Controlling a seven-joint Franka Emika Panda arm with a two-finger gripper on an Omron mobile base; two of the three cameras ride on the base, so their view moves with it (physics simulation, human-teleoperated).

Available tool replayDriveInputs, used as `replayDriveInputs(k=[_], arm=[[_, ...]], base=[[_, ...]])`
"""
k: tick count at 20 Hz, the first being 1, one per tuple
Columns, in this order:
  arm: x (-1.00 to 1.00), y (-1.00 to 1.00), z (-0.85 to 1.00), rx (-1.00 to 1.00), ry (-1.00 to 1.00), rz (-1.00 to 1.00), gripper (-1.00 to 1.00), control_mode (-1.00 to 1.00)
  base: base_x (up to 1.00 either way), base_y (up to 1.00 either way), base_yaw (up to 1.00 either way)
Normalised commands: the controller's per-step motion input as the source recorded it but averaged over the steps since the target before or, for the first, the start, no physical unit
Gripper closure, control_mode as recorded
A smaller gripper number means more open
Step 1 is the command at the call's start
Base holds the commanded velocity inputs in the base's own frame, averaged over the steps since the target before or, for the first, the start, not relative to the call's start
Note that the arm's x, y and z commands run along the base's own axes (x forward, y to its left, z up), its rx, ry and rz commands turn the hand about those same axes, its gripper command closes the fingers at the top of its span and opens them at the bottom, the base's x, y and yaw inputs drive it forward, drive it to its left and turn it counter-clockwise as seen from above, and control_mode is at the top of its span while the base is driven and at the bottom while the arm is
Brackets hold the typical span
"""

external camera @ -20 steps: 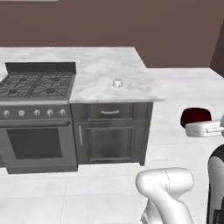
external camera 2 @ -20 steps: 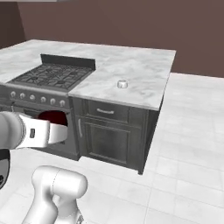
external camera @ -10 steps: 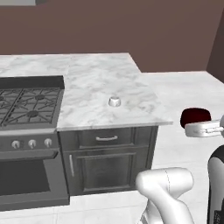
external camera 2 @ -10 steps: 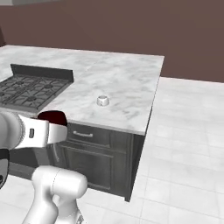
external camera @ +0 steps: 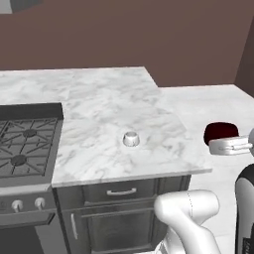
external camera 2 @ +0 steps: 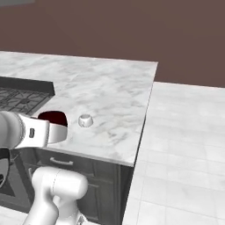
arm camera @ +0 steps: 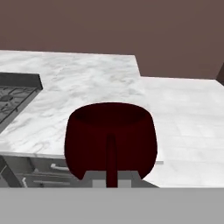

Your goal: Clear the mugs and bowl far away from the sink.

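**Carrying a dark red mug toward the marble worktop**

Gripping a dark red mug (arm camera: 110, 141) in the claw (arm camera: 111, 177), jaws narrowed on its handle side, mug riding upright just off the near right corner of the worktop (external camera: 104, 124). Lying ahead and left: open marble, with a small pale overturned cup (external camera: 131, 139) near the stove (external camera: 25, 149). Showing no readable writing.

Dark red mug (arm camera: 110, 140), white-grey marbled counter (external camera: 99, 114)
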Motion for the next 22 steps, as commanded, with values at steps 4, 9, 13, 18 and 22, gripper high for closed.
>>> replayDriveInputs(k=[4,9,13,18,22], arm=[[0.0,0.0,0.0,0.0,0.0,0.0,1.0,1.0],[0.0,0.0,0.0,0.0,0.0,0.0,1.0,1.0],[0.0,0.0,0.0,0.0,0.0,0.0,1.0,1.0],[0.0,0.0,0.0,0.0,0.0,0.0,1.0,1.0],[0.0,0.0,0.0,0.0,0.0,0.0,1.0,1.0]], base=[[0.15,-0.21,-0.23],[-0.07,0.0,-0.29],[-0.25,0.0,-0.21],[0.0,0.0,-0.17],[0.0,0.0,-0.07]])
